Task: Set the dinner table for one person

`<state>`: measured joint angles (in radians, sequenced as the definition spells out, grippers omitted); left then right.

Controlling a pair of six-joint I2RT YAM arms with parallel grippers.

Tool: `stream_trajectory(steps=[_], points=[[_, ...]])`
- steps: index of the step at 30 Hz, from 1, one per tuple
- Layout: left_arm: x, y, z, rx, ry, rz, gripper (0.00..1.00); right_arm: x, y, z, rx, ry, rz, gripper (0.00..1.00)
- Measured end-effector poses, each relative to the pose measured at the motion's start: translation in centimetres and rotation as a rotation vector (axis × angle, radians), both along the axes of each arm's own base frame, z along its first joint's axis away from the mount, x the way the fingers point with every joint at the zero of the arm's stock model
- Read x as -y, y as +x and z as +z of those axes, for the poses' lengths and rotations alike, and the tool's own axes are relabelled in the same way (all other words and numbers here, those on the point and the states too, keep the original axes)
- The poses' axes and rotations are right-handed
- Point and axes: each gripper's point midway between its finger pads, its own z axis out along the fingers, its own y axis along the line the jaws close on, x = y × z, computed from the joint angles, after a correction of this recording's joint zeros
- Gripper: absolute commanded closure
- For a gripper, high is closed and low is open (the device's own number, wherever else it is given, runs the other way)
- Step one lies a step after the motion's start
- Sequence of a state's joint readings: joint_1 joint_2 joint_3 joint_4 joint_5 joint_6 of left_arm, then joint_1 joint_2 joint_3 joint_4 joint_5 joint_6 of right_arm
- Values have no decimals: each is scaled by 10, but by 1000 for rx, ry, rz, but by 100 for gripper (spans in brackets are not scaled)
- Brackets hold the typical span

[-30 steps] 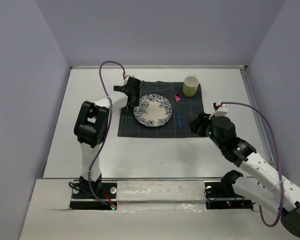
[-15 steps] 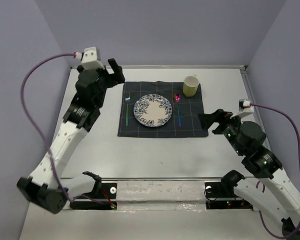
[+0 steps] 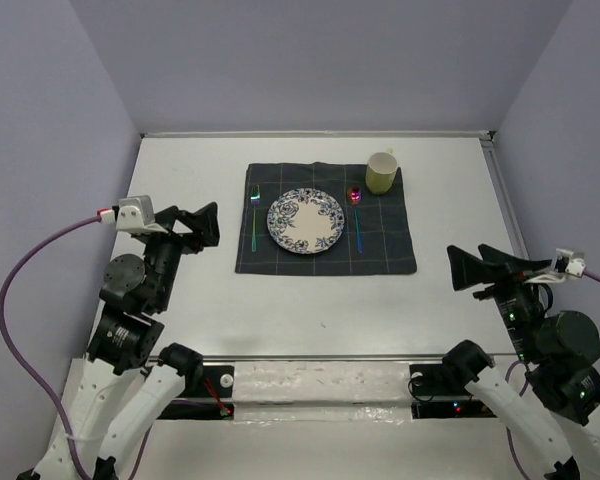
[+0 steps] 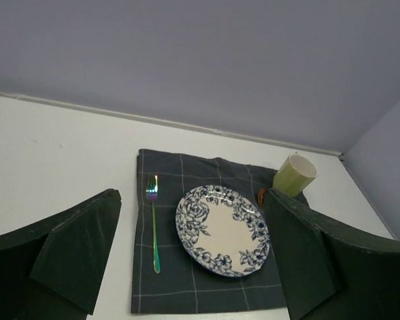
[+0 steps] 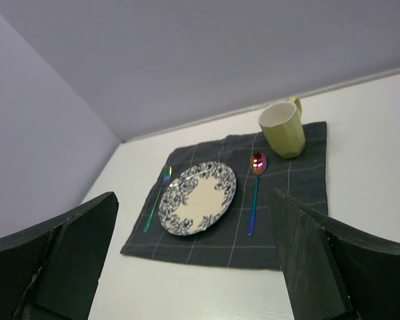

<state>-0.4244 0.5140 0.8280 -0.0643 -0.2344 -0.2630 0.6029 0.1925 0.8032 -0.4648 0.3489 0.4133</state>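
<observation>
Left arm folded up at lower left of top view. Left gripper [image 3: 194,226] aimed toward frame centre, fingers spread wide, holding nothing. Right arm folded at lower right. Right gripper [image 3: 472,268] points left, also spread, empty. White desk [image 3: 310,300] fills middle of view, grippers over its left and right margins. Checked mat [image 3: 325,262] at upper centre, well apart from both grippers, carries plate [image 3: 305,221], fork [image 3: 254,225] left of plate, spoon [image 3: 357,222] right of plate, mug [image 3: 381,172] at mat's upper right corner.
</observation>
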Motion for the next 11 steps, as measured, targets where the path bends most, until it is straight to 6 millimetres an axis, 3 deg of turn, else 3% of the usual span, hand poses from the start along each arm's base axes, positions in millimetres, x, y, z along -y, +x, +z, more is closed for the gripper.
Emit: stream_trajectory(steps=[3, 7, 11], points=[[0, -2, -22, -31, 18, -6, 1, 8, -11, -7, 41, 36, -3, 0], [9, 1, -45, -73, 47, -47, 1, 1, -2, -35, -36, 17, 1, 0], [19, -1, -54, -63, 50, -104, 1, -5, 5, -41, -74, 15, 2, 0]])
